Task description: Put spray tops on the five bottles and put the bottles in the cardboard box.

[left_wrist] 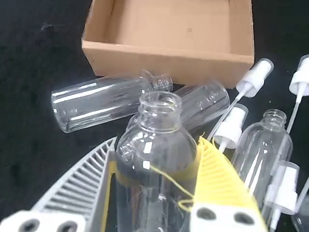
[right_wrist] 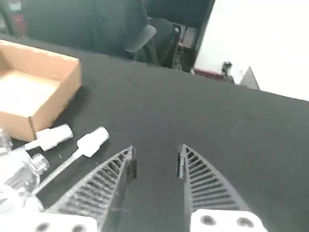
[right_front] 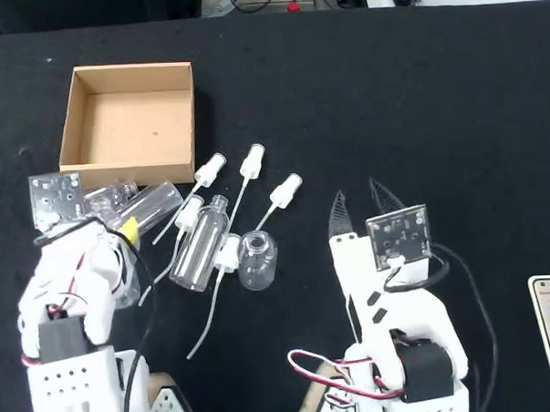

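Black desk (right_front: 435, 99) under everything. At its far left, cardboard box (right_front: 127, 172), open side up, brown floor bare to the high view. Two white arms at the near edge. Left tool (left_wrist: 158, 142) just in front of the box, clamped on the held bottle (left_wrist: 154, 188): clear, uncapped, grey finger on one flank, yellow finger on the other, mouth toward the box. Right tool (right_front: 357, 191) well apart to the right, fingers part open with only dark desk between them, tips toward the far edge. Between the left tool and the box's front wall, two bottles on their sides, close together: first bottle (left_wrist: 101, 101) with its neck toward second bottle (left_wrist: 205, 99). Near the middle of the desk, long bottle (right_front: 202, 244) on its side, neck toward the far edge; just right of it, round bottle (right_front: 256, 260), shorter, mouth open, seemingly upright. Five white spray tops, all loose on the desk with thin tubes trailing: farthest top (right_front: 209, 168) beside the box's right corner, next top (right_front: 252, 161) just right of that, outer top (right_front: 286, 189) farther right, fourth top (right_front: 188, 212) against the long bottle's left shoulder, fifth top (right_front: 228, 252) wedged between long bottle and round bottle.
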`<control>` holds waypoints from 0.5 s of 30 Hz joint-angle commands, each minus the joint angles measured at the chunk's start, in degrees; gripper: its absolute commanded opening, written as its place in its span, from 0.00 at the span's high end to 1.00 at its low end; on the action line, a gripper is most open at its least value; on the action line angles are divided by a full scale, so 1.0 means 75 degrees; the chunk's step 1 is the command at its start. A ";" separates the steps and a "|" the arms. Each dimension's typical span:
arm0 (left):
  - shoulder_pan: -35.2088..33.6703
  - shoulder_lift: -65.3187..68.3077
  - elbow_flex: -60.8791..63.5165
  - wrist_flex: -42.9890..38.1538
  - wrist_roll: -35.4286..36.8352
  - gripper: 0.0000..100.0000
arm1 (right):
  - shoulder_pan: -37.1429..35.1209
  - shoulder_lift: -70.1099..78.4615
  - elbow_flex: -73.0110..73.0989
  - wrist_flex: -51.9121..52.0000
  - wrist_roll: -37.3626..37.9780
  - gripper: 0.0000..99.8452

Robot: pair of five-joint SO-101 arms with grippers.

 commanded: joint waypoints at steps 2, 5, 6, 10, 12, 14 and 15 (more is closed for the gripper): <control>0.0076 -0.0633 0.0381 -0.0410 0.0070 0.97 | -0.0539 -0.0006 -0.0920 -0.0352 -0.0105 0.85; 0.0041 -0.0821 0.0404 -0.0375 0.0164 0.97 | -0.0821 0.1166 -0.1846 -0.0328 -0.0141 0.85; 0.0029 -0.0879 0.0404 -0.0375 0.0316 0.97 | -0.0914 0.1682 -0.2221 -0.0328 -0.0199 0.85; 0.0018 -0.1090 0.0791 -0.0551 0.0656 0.97 | -0.1020 0.3921 -0.3452 -0.0328 -0.1172 0.85; 0.0006 -0.1289 0.1108 -0.0797 0.0656 0.97 | -0.1020 0.5046 -0.3827 -0.0328 -0.1852 0.85; 0.0006 -0.1559 0.1436 -0.1008 0.0656 0.97 | -0.1020 0.6113 -0.4050 -0.0328 -0.2614 0.85; 0.0006 -0.1700 0.1588 -0.1102 0.0656 0.97 | -0.1032 0.6582 -0.4144 -0.0328 -0.2966 0.85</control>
